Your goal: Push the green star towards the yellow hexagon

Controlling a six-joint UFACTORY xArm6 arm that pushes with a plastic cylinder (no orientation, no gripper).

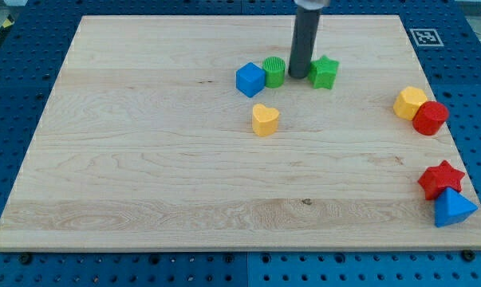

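Note:
The green star point(325, 72) lies near the board's top middle. The yellow hexagon point(409, 102) lies at the view's right, touching a red cylinder point(430, 118). My tip point(298, 76) stands on the board between the green cylinder point(274, 72) and the green star, right at the star's left side.
A blue cube point(250, 80) touches the green cylinder's left side. A yellow heart point(265, 119) lies below them. A red star point(440, 178) and a blue triangle point(452, 209) sit at the lower right near the wooden board's point(144, 159) edge.

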